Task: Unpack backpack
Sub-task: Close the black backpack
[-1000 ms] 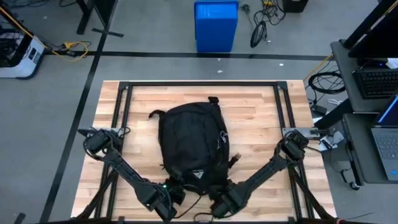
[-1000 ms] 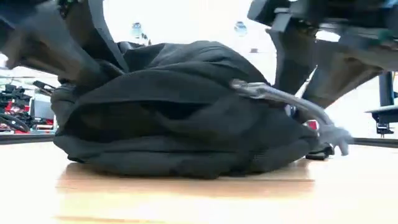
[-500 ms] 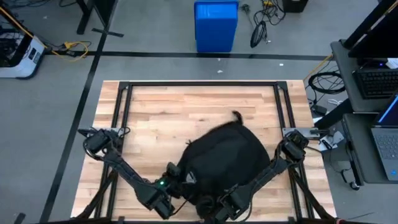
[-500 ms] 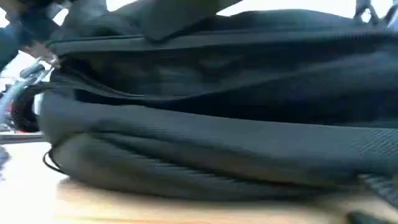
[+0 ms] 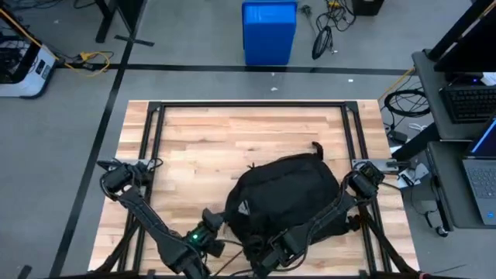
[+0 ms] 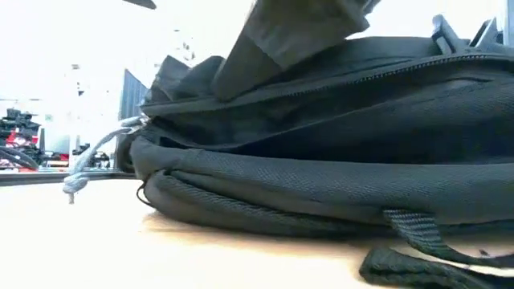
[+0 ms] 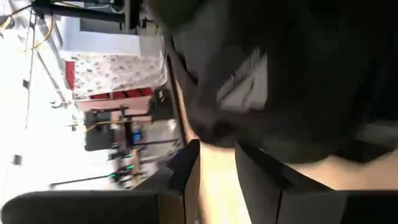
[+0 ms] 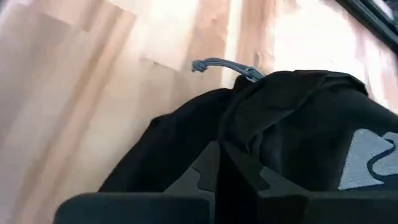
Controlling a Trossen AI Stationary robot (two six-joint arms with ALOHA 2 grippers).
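The left gripper (image 5: 203, 242) sits at the bottom of the high view, left of the middle, its fingers (image 7: 186, 168) a little apart with nothing between them. Just right of it lies the backpack (image 5: 283, 200), a big, round, black bag of woven cloth on the pale wooden table (image 5: 194, 143). A small white triangle patch (image 5: 242, 208) shows on it; its writing is too blurry to read. The right gripper (image 5: 267, 260) pinches the bag's black cloth.

Dark jointed arms (green light on left)
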